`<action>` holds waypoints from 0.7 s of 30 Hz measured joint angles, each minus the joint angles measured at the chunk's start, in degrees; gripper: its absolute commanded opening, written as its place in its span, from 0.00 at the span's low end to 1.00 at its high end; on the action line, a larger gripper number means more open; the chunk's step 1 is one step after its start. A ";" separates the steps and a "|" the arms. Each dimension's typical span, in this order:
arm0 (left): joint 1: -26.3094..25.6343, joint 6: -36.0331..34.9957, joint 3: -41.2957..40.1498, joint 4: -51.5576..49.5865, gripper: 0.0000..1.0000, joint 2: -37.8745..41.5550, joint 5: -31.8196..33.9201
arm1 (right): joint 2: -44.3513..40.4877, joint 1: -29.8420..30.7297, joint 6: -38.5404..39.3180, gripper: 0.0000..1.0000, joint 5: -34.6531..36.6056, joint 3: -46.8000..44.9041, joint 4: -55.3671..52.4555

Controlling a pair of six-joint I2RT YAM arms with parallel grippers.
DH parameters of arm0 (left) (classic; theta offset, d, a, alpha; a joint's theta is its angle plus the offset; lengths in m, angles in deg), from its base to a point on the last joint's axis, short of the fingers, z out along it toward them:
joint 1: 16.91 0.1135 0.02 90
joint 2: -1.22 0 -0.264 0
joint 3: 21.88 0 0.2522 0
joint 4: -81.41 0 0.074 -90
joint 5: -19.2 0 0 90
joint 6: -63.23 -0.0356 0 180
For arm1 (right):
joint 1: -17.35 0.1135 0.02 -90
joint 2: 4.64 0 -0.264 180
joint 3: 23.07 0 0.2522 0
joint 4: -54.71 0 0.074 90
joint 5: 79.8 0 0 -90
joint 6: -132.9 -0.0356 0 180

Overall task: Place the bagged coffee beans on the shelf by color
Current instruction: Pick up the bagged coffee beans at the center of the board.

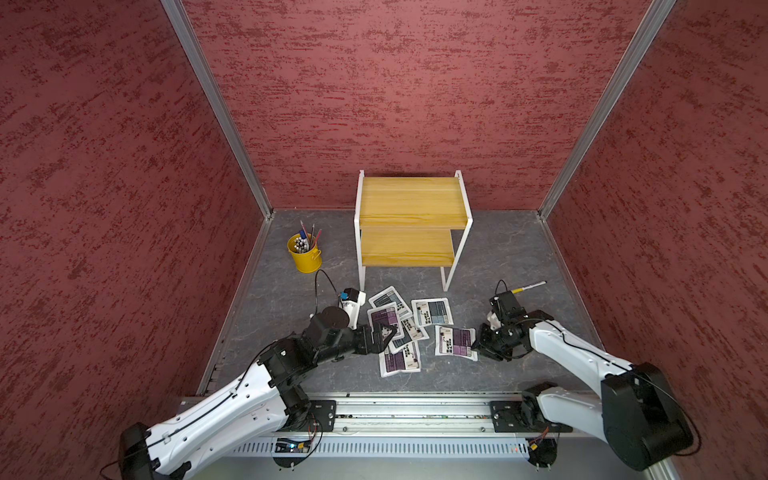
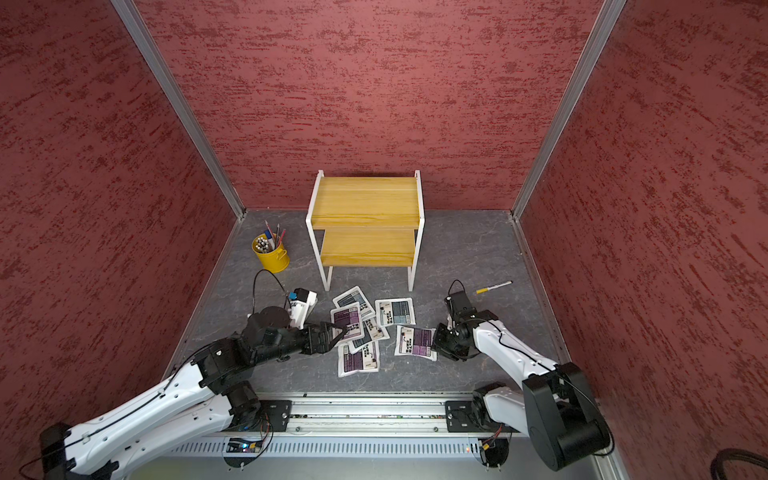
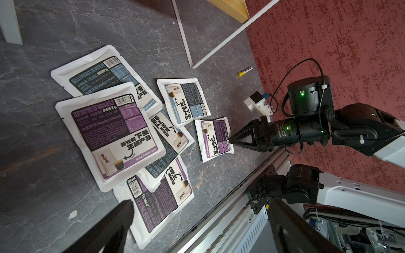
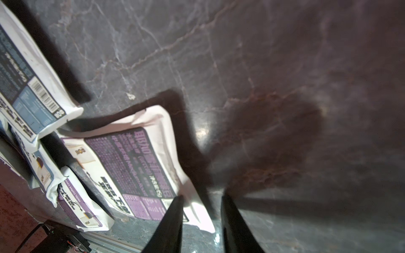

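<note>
- All six pouches (image 1: pixel 409 328) lie on the table (image 1: pixel 519 257), robot-side of the shelf (image 1: pixel 411 220). Both shelf boards are bare.
- Five overlap in a pile before the shelf. One lone purple pouch (image 1: pixel 455 340) lies apart, before the shelf's right leg.
- Key relation: the lone purple pouch's long axis runs about parallel to the shelf's front edge. The right claw (image 1: pixel 476 345) meets the short edge pointing away from the shelf's middle.
- Right claw: fingers (image 4: pixel 171 223) partly apart, astride that edge's white seam. They do not pinch it yet.
- Right arm: low, claw close to the table, clearly the nearer arm.
- Left claw (image 1: pixel 388 332): wide open, empty, over the pile's topmost pouch (image 1: pixel 384 318).
- Judgement: grasp under way, no pouch sorted yet.
</note>
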 measured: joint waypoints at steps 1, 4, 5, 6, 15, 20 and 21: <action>0.00 0.02 0.00 -0.31 1.00 0.04 0.04 | 0.15 0.13 -0.07 0.30 0.00 0.00 0.37; 0.00 0.02 0.00 -1.09 1.00 0.31 0.17 | 0.70 0.55 -0.37 0.27 -0.04 0.00 1.53; 0.00 0.04 0.00 -1.27 1.00 0.48 0.20 | 0.85 0.70 -0.46 0.26 -0.07 0.00 1.92; 0.00 0.04 0.00 -1.38 1.00 0.72 0.22 | 1.05 0.83 -0.57 0.25 -0.07 0.00 2.32; 0.00 0.09 -0.04 -2.82 1.00 1.64 0.61 | 0.26 1.77 -0.85 0.46 -0.63 -0.20 4.79; 0.00 0.07 -0.33 -3.72 1.00 1.64 0.63 | -0.52 1.81 -0.92 0.46 -1.14 -0.87 5.60; 0.00 0.07 -0.35 -3.87 1.00 1.62 0.63 | -0.31 1.81 -0.92 0.46 -1.31 -0.87 6.05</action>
